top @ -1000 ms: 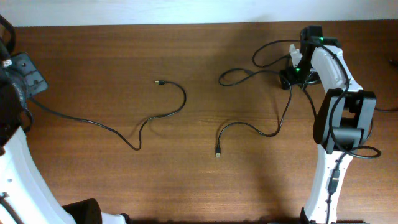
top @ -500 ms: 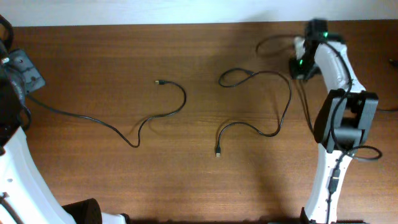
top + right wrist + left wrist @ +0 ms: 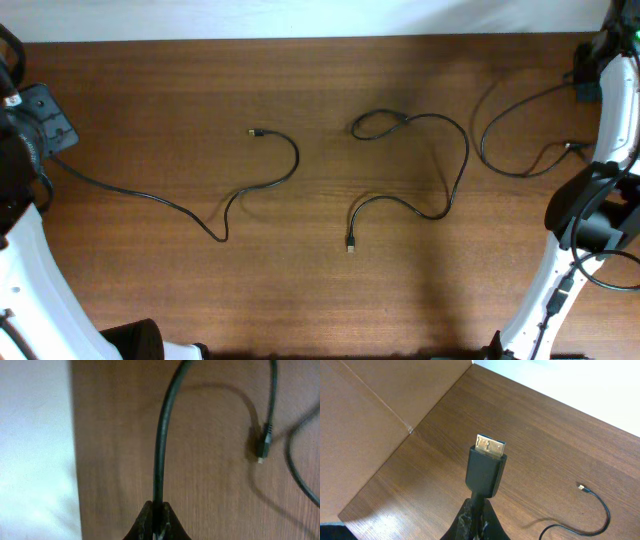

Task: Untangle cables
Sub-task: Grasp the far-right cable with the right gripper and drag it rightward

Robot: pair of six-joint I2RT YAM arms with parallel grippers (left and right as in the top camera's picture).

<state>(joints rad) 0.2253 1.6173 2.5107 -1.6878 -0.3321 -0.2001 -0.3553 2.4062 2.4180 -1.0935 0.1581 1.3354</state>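
Now right gripper (image 3: 156,520), clamped on black cable (image 3: 162,435), has swung far right; left gripper (image 3: 475,520) unmoved, clamped on USB-plug cable (image 3: 487,470).

Left pincer (image 3: 476,516) clamping cable plug (image 3: 486,471), upright

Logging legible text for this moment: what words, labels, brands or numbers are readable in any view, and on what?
None readable.
The plug standing up from the left gripper carries no marking; the cable in the right gripper is blurred and unmarked; the wooden table shows no print.
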